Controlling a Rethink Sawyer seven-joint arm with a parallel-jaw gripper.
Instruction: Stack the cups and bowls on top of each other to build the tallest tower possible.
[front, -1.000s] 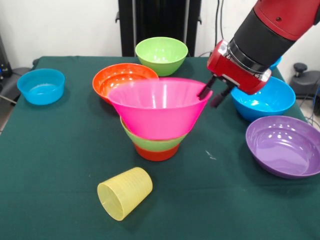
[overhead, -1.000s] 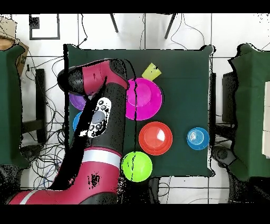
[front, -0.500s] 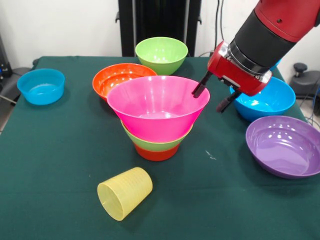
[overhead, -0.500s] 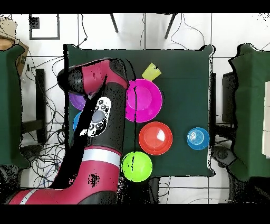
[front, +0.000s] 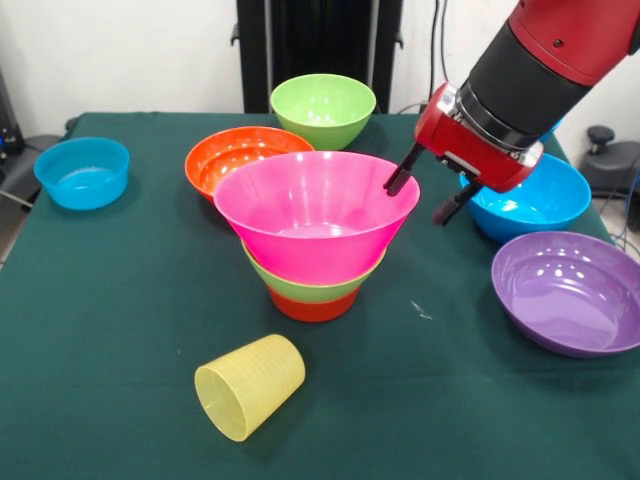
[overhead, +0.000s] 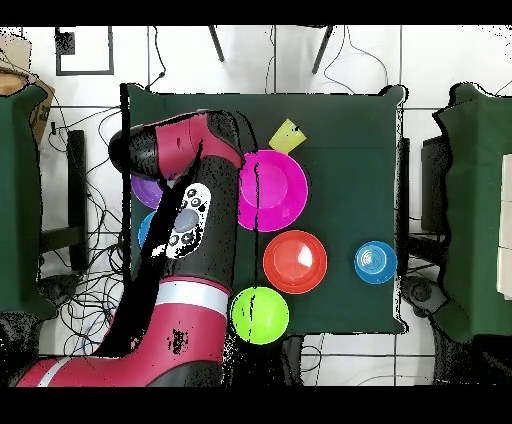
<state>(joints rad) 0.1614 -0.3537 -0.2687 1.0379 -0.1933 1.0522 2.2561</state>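
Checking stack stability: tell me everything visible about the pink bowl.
The pink bowl is glossy plastic, wide and flaring, upright and level, mouth up and empty. It nests in a lime green bowl on a small orange bowl. The open gripper straddles its rim, one finger inside.

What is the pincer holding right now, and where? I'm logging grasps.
Nothing. The pincer is open, one finger at the rim of the big glossy pink plastic bowl, the other outside it.
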